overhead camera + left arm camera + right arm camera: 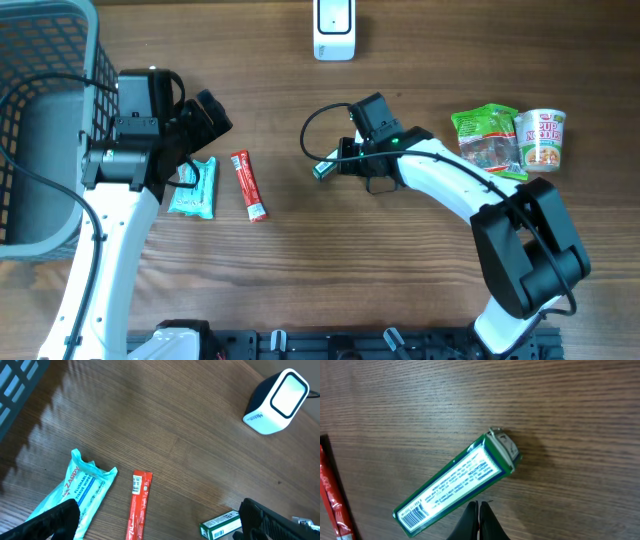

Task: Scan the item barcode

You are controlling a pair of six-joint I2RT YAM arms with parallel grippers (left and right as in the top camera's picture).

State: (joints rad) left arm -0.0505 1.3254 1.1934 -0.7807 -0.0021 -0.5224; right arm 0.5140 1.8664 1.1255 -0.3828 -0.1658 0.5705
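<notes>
A small green and white box (pixel 455 482) lies on the wooden table, its barcode (pixel 414 516) facing up at one end. My right gripper (pixel 478 505) is shut with nothing between its fingers, its tips right beside the box's long edge. From overhead, the box (pixel 324 170) sits at the tip of the right gripper (pixel 342 163). The white scanner (pixel 334 28) stands at the table's far edge, also seen as the scanner (pixel 277 402) in the left wrist view. My left gripper (pixel 160 527) is open wide above the table, holding nothing.
A teal wipes packet (pixel 193 188) lies under the left arm and a red stick pack (pixel 249 185) to the right of it. A grey basket (pixel 85 215) stands at the far left. A green snack bag (pixel 487 140) and a cup of noodles (pixel 540 140) sit at the right.
</notes>
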